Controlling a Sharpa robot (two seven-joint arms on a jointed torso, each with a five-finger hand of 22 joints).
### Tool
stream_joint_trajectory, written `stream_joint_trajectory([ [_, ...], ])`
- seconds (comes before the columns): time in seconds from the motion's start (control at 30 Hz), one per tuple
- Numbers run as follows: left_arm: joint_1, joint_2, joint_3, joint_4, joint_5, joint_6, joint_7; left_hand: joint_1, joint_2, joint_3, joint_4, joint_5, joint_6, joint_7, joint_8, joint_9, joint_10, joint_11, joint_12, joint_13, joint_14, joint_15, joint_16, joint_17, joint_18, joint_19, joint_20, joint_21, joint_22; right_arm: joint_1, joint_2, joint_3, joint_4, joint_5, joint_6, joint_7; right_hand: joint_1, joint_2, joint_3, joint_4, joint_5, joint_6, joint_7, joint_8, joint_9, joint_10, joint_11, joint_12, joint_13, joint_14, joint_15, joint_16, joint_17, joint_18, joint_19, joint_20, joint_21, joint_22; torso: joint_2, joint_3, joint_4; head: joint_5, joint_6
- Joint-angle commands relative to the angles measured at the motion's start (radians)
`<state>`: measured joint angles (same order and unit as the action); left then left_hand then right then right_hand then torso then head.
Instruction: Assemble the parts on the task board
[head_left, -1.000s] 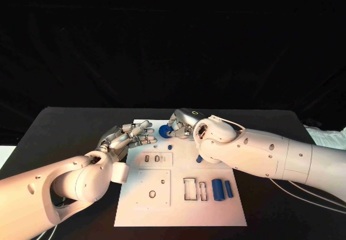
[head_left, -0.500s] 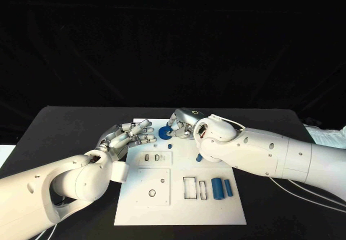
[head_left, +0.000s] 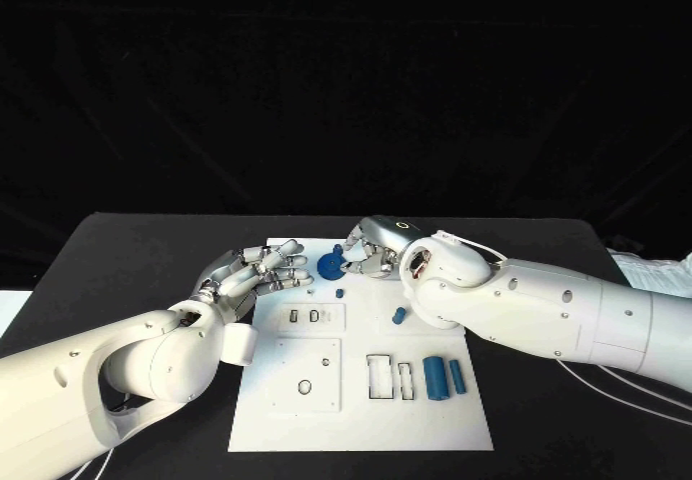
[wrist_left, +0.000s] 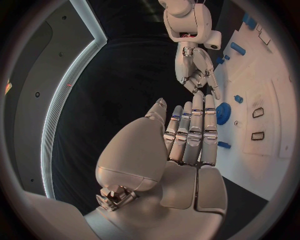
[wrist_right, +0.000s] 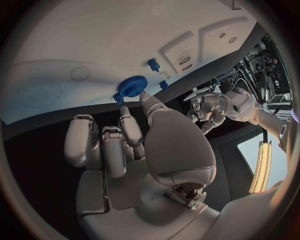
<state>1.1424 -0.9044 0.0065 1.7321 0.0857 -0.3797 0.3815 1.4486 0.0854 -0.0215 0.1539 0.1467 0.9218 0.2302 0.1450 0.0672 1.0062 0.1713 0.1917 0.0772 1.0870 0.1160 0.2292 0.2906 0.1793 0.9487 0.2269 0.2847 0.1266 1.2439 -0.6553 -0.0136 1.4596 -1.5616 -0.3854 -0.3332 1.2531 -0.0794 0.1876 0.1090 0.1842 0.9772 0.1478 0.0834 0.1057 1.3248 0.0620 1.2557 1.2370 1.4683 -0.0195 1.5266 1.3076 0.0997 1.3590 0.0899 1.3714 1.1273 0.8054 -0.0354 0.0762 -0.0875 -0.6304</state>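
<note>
The white task board (head_left: 375, 420) lies mid-table. A blue gear (head_left: 330, 268) sits flat near its far edge, also seen as the gear (wrist_right: 131, 86) in the right wrist view. My right hand (head_left: 372, 252) hovers just right of the gear, one fingertip (wrist_right: 144, 95) at its rim and the other fingers loosely curled, holding nothing. My left hand (head_left: 260, 272) hovers over the board's far left edge with its fingers (wrist_left: 190, 130) stretched flat and together, short of the gear (wrist_left: 223, 113). A small blue peg (head_left: 339, 293) and another peg (head_left: 398, 316) lie on the board.
Two blue cylinders (head_left: 434, 378) lie side by side at the board's near right, next to rectangular slots (head_left: 379, 377). A raised white panel (head_left: 306, 375) with an oval hole sits at the near left. Black table (head_left: 130, 260) surrounds the board.
My right hand and forearm have shifted slightly right, uncovering more of the blue gear. The left hand has stayed put.
</note>
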Motion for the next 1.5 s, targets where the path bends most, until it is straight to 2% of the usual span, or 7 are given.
stream_joint_trajectory([
  [0.03, 0.001, -0.002, 0.001, 0.002, 0.000, 0.019, 0.005, 0.009, 0.003, 0.001, -0.003, 0.003, -0.006, 0.004, 0.001, -0.001, -0.004, 0.000, -0.001, -0.001, 0.007, 0.001, -0.002, 0.001, 0.003, 0.005, -0.002, -0.004, -0.001, 0.003, -0.059, 0.002, 0.036, 0.092, -0.042, 0.096, 0.010, 0.005, -0.003, -0.001, 0.006, 0.008, 0.000, -0.002, 0.002, 0.011, 0.000, 0.007, 0.005, 0.084, 0.007, 0.001, 0.174, -0.013, 0.002, 0.003, 0.005, 0.002, -0.002, 0.0001, -0.0040, -0.001, 0.003],
  [0.23, 0.001, -0.009, 0.001, 0.004, 0.000, 0.019, 0.007, 0.010, 0.003, 0.002, -0.005, 0.003, -0.006, 0.004, 0.001, -0.001, -0.004, 0.001, -0.001, -0.002, 0.007, 0.001, -0.004, 0.002, 0.003, 0.005, -0.002, -0.004, -0.001, 0.013, -0.172, 0.004, 0.054, 0.288, 0.016, 0.286, 0.050, 0.007, 0.004, -0.023, 0.013, 0.011, 0.001, -0.004, 0.006, 0.011, 0.000, 0.008, 0.009, 0.084, 0.006, 0.001, 0.175, -0.012, -0.002, 0.002, 0.002, -0.004, -0.003, 0.0015, -0.0123, -0.005, 0.012],
  [0.47, 0.001, -0.015, 0.000, 0.006, 0.000, 0.024, 0.010, 0.010, 0.003, 0.002, -0.005, 0.003, -0.006, 0.004, 0.001, -0.001, -0.004, 0.000, -0.001, -0.002, 0.007, 0.001, -0.004, 0.002, 0.003, 0.005, -0.002, -0.004, -0.001, 0.017, -0.254, 0.005, 0.000, 0.458, 0.042, 0.396, 0.069, 0.002, 0.003, -0.038, 0.016, 0.013, 0.002, -0.006, 0.009, 0.009, 0.000, 0.005, 0.007, 0.085, 0.007, 0.004, 0.182, -0.012, -0.003, 0.002, 0.002, -0.004, -0.002, 0.0092, -0.0247, 0.000, 0.017],
  [0.53, 0.001, -0.014, 0.000, 0.005, 0.000, 0.025, 0.010, 0.010, 0.003, 0.002, -0.005, 0.003, -0.006, 0.004, 0.001, -0.001, -0.004, 0.000, -0.001, -0.002, 0.007, 0.001, -0.004, 0.002, 0.003, 0.005, -0.002, -0.004, -0.001, 0.015, -0.267, 0.005, -0.014, 0.468, 0.045, 0.410, 0.070, -0.001, 0.000, -0.041, 0.017, 0.012, 0.003, -0.007, 0.009, 0.007, 0.001, 0.003, 0.006, 0.085, 0.007, 0.004, 0.183, -0.012, -0.004, 0.002, 0.001, -0.004, -0.001, 0.0089, -0.0204, -0.010, 0.017],
  [0.7, 0.000, -0.012, 0.000, 0.002, 0.000, 0.026, 0.010, 0.010, 0.003, 0.002, -0.005, 0.003, -0.006, 0.004, 0.001, -0.001, -0.004, 0.000, -0.001, -0.002, 0.007, 0.001, -0.004, 0.002, 0.003, 0.005, -0.002, -0.004, -0.001, 0.000, -0.288, 0.004, -0.035, 0.475, 0.035, 0.426, 0.074, 0.000, -0.001, -0.044, 0.019, 0.007, 0.004, -0.011, 0.008, 0.005, 0.002, -0.001, 0.003, 0.085, 0.008, 0.005, 0.184, -0.012, -0.004, 0.003, 0.001, -0.004, -0.001, 0.0100, -0.0216, -0.017, 0.016],
  [0.9, 0.000, -0.012, 0.000, -0.002, 0.000, 0.027, 0.010, 0.010, 0.003, 0.002, -0.005, 0.003, -0.006, 0.004, 0.001, -0.001, -0.004, 0.000, -0.001, -0.002, 0.007, 0.001, -0.004, 0.002, 0.003, 0.005, -0.002, -0.004, -0.001, -0.020, -0.295, 0.004, -0.054, 0.471, 0.028, 0.443, 0.081, -0.001, -0.009, -0.051, 0.019, -0.019, 0.010, -0.021, 0.004, -0.005, 0.007, -0.014, -0.008, 0.085, 0.012, 0.005, 0.185, -0.011, -0.007, 0.006, 0.000, -0.008, -0.001, 0.0077, -0.0200, -0.027, 0.013],
  [1.5, 0.000, -0.012, 0.000, -0.009, 0.000, 0.029, 0.010, 0.011, 0.002, 0.004, -0.007, 0.003, -0.006, 0.004, 0.001, -0.001, -0.003, 0.000, -0.001, -0.002, 0.007, 0.001, -0.005, 0.002, 0.003, 0.005, -0.002, -0.005, -0.002, -0.047, -0.293, 0.004, -0.094, 0.413, 0.063, 0.476, 0.086, -0.020, -0.053, -0.062, 0.024, -0.076, 0.021, -0.021, -0.007, -0.045, 0.018, -0.064, -0.052, 0.084, 0.021, 0.004, 0.184, -0.007, -0.020, 0.015, -0.011, -0.028, -0.002, 0.0051, -0.0174, -0.036, 0.007],
])
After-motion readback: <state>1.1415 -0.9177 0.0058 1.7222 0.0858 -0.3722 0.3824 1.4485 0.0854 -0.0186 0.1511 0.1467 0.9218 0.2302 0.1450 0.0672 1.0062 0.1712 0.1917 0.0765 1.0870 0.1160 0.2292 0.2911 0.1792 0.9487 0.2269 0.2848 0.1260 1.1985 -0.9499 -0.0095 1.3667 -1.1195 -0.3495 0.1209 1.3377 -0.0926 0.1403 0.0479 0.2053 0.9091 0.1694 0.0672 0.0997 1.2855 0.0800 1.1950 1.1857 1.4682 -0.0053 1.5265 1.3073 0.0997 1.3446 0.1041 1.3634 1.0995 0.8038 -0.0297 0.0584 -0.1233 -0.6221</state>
